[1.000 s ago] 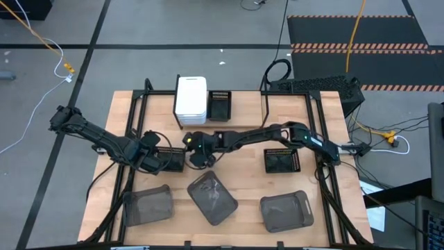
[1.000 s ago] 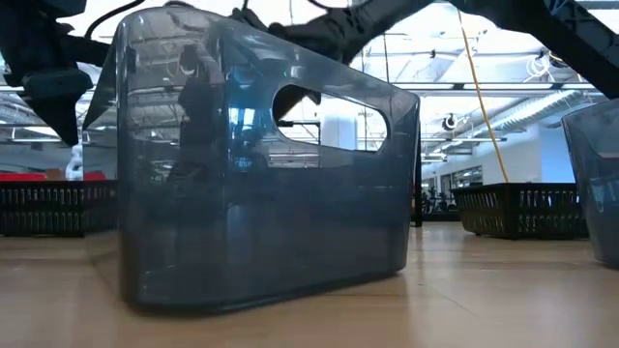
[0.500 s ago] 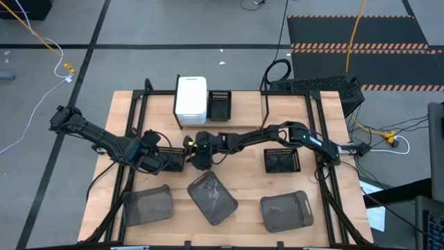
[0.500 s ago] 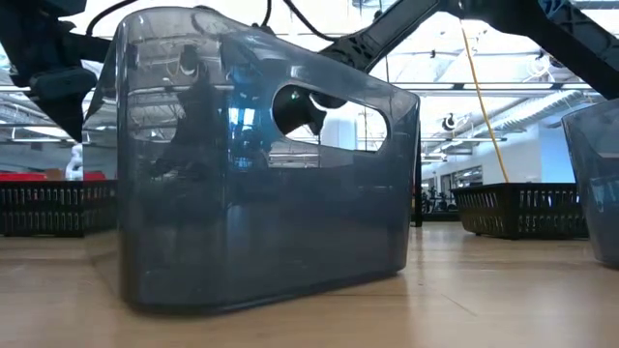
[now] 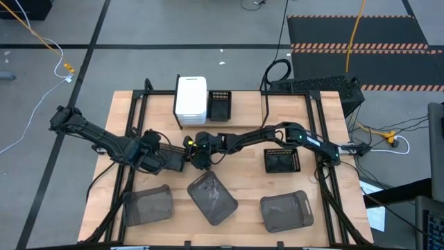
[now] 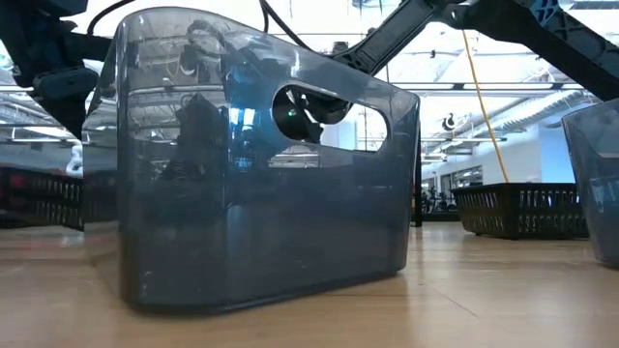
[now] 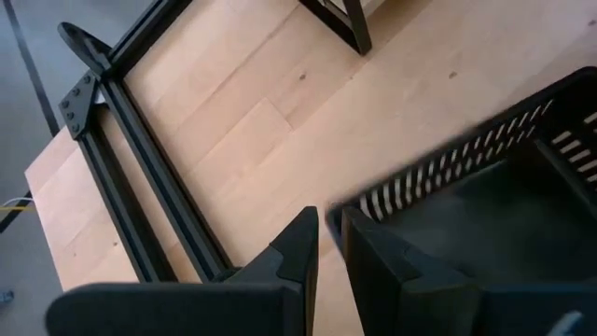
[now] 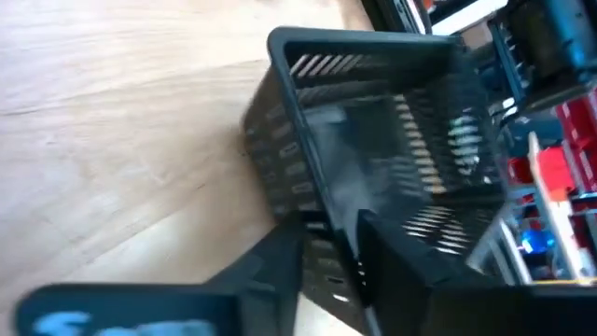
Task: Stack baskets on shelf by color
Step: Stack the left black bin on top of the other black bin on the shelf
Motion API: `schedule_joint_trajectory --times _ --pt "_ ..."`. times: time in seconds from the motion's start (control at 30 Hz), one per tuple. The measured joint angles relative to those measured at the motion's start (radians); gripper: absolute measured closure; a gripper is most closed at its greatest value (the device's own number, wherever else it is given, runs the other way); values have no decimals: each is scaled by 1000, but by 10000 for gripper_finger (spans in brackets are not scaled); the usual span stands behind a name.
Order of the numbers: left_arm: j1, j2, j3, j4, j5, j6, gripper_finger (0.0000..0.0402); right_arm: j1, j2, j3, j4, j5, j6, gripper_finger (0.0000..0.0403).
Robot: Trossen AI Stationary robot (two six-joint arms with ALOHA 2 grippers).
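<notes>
A black mesh basket (image 5: 175,159) sits at the table's middle left, between my two grippers. My left gripper (image 5: 161,158) is shut on its left end and my right gripper (image 5: 195,154) is closing on its right end. A stack of white baskets (image 5: 191,97) and a second black basket (image 5: 220,104) stand on the shelf (image 5: 201,118) at the far edge. A third black basket (image 5: 281,161) rests on the table to the right. Three translucent grey baskets (image 5: 149,205), (image 5: 211,198), (image 5: 284,212) lie along the near side. My left gripper (image 7: 328,229) pinches the black basket's end wall near a corner (image 7: 368,201), one finger inside and one outside. It comes slanting down from the table's left. My right gripper (image 8: 331,238) is closing on the opposite end wall (image 8: 322,219), one finger inside the basket and one outside, coming from the table's right.
The black metal frame (image 7: 140,159) runs along the table's left side close to my left gripper. The middle grey basket (image 6: 261,164) fills the low view, just on the near side of both grippers. The shelf's upright posts (image 5: 264,94) stand at the far edge.
My right gripper has come down and a little toward the table's left, onto the black basket's right end. In the low view the black basket now looks smeared and slightly shifted.
</notes>
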Motion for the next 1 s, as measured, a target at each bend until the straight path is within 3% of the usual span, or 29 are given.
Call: schedule_joint_trajectory --times 0.17,0.3,0.6,0.73,0.9,1.0 --pt "13 0 0 -4 3 20 346 10 -31 0 -96 0 59 391" --pt "18 0 0 -27 39 16 346 37 -129 0 -249 -28 87 389" --pt "17 0 0 -68 57 -40 346 68 -451 -13 -551 -15 339 398" --pt "17 0 0 -66 57 -44 346 63 -586 -11 -619 144 468 399" --pt "17 0 0 -63 55 -52 346 25 -681 -11 -647 470 578 399" --pt "17 0 0 -60 55 -52 346 -36 -691 -11 -688 538 643 400"
